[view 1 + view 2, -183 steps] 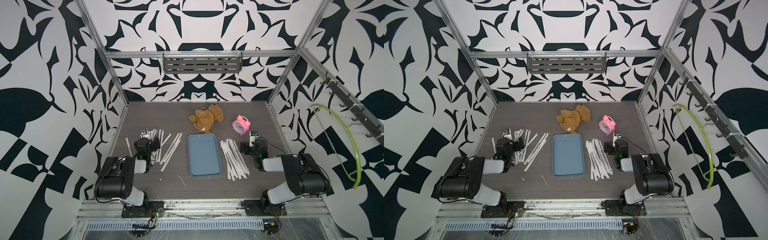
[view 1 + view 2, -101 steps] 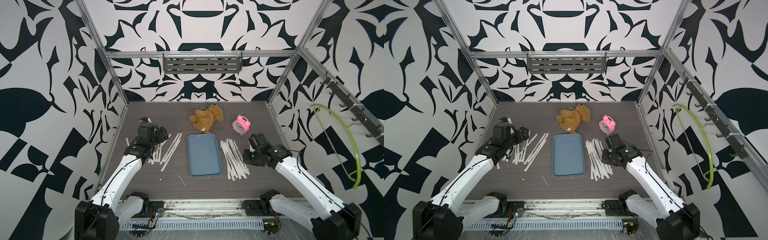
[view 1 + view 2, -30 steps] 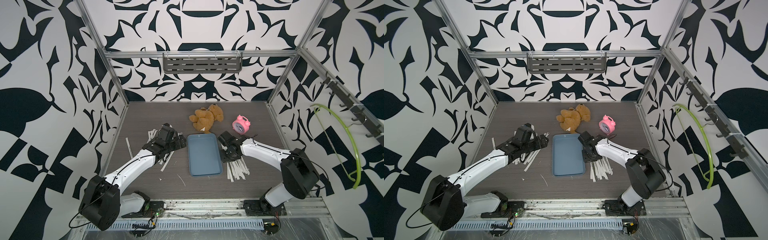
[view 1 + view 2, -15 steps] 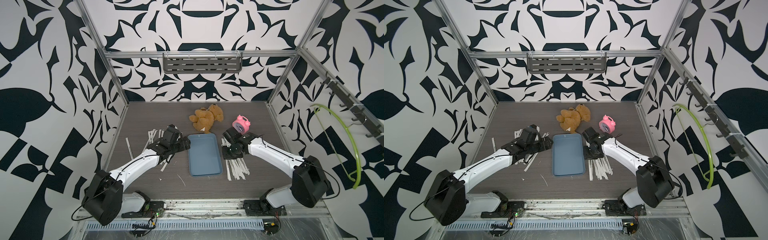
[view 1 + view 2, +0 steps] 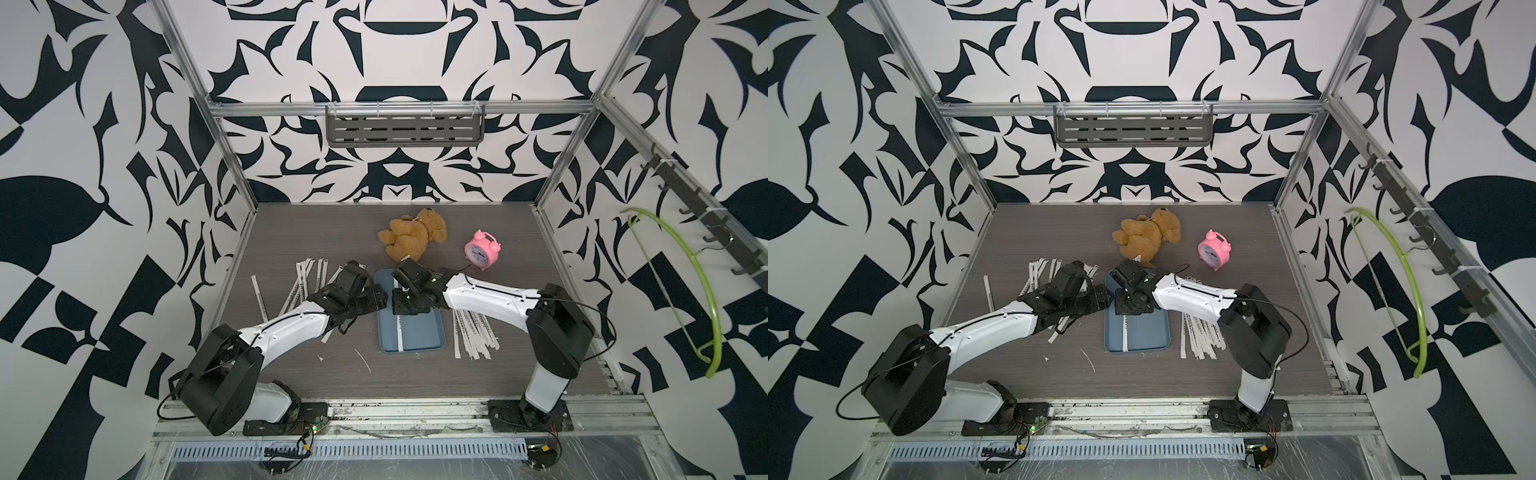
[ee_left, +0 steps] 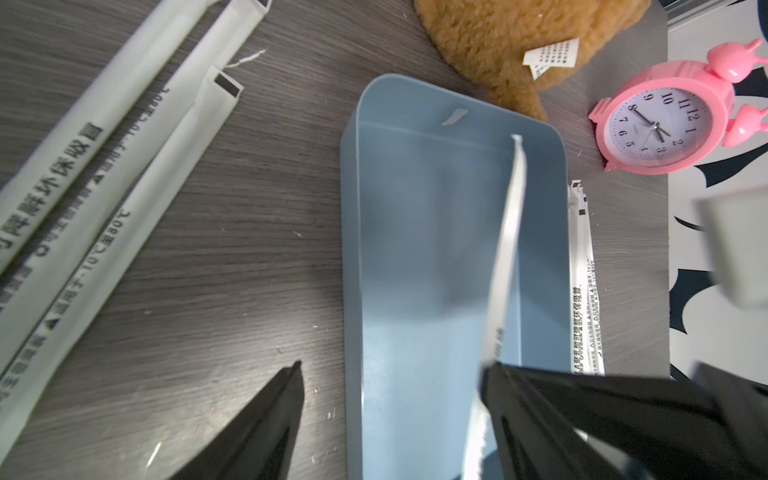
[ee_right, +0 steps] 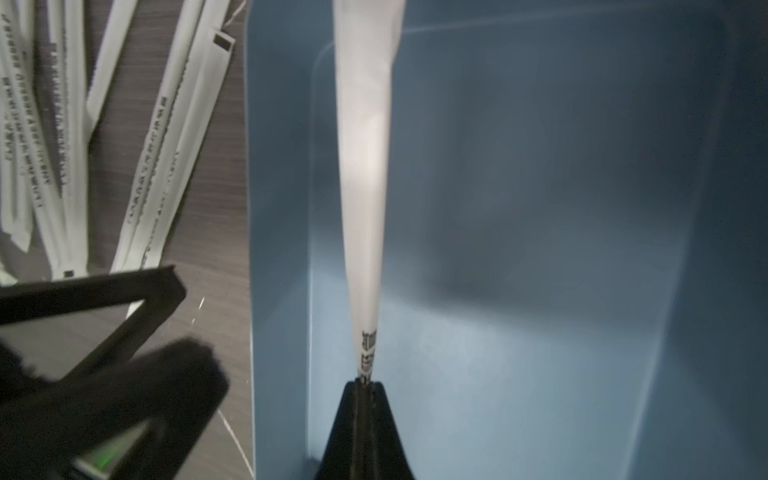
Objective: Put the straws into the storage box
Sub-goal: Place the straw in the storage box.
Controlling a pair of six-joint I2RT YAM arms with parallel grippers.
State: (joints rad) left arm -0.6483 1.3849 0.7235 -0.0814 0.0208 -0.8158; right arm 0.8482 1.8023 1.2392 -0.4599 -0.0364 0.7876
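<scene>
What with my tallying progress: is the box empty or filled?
Nearly empty: one straw, pinched by the right gripper, reaches into the box.

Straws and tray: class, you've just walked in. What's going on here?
The right gripper is shut on one straw, holding it lengthwise over the tray. The left gripper is open at the tray's rim, gripping nothing. No other straw is in the tray. Loose straws lie on the table on both sides of it. A bear and a clock sit behind the tray.
</scene>
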